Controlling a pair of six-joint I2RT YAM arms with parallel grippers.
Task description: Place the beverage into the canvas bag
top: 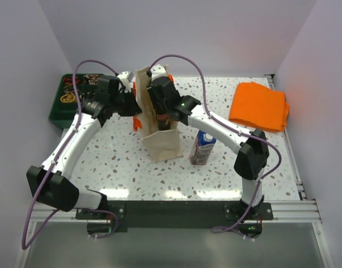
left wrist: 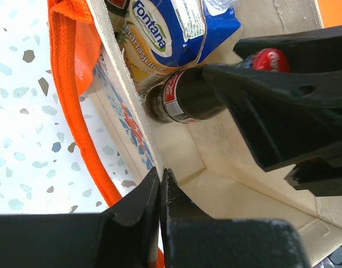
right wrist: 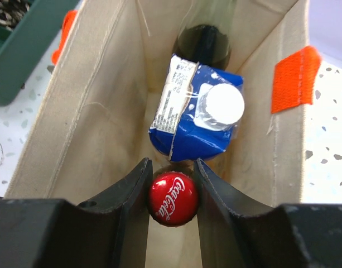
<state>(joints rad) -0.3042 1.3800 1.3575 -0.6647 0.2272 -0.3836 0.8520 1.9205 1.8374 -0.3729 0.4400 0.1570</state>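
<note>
The beige canvas bag [top: 162,145] with orange handles stands upright at mid-table. My right gripper [right wrist: 172,163] reaches into its open top and is shut on the red-capped cola bottle [right wrist: 172,198], holding it upright inside the bag. In the left wrist view the bottle's dark body [left wrist: 182,100] hangs below the right fingers [left wrist: 282,106], above the bag floor [left wrist: 243,190]. A blue juice carton [right wrist: 198,120] and another dark bottle [right wrist: 204,44] stand inside the bag. My left gripper [left wrist: 160,173] is shut on the bag's left wall at the rim, beside the orange handle [left wrist: 64,84].
A second blue carton [top: 202,146] stands on the table just right of the bag. A folded orange cloth [top: 260,106] lies at the back right. A green tray [top: 62,111] with items sits at the back left. White walls enclose the table.
</note>
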